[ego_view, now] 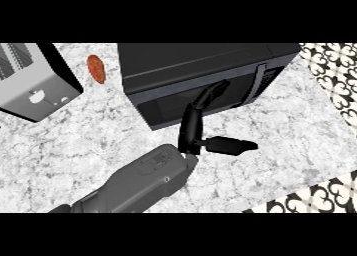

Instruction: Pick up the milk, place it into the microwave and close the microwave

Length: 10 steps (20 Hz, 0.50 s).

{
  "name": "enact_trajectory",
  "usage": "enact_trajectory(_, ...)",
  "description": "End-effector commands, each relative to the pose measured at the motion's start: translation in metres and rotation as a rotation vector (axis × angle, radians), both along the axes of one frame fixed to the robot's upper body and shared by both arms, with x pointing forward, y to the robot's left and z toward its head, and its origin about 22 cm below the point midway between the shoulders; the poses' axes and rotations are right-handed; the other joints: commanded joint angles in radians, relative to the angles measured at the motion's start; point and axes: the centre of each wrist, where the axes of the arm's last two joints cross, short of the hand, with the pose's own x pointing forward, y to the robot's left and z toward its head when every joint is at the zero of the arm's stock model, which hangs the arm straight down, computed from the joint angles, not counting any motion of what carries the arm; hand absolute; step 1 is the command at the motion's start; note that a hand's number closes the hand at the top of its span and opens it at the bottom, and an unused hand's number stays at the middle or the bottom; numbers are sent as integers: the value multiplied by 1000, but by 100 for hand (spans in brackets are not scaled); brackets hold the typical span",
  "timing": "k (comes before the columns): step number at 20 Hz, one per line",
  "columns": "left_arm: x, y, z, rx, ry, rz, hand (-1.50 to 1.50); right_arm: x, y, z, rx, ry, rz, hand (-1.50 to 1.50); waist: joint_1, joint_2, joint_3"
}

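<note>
Standing on the marble surface (299, 130), the microwave (203, 75) is the task's only item in view, with its door (203, 100) shut and flush against the body; the milk appears nowhere, neither on the surface nor in a hand. One hand (192, 127) shows, on a grey forearm (137, 182) rising from the lower edge left of centre; which arm it belongs to cannot be told. Its fingers (210, 92) are bent over toward the upper right, their tips lying against the door front, and the thumb (229, 145) juts out to the right, so the hand is open and grips nothing. A control panel (268, 77) runs down the microwave's right end. Left of the microwave, well apart, sits a toaster (29, 80); between the two lies a small orange-red item (96, 68). Patterned tiles (336, 85) border the surface at right.
</note>
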Motion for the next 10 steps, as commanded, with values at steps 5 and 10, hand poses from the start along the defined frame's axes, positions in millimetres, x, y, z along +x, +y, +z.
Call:
enact_trajectory(5, 20, 7, 3, 0, 11, 81, -150, 11, -12, 2, 73, 34, 52, -150, -13, 7, -2)
enact_trajectory(10, 23, 6, 6, -10, 1, 81, -150, 17, -20, 5, 86, 55, 67, -150, -15, 7, -1)
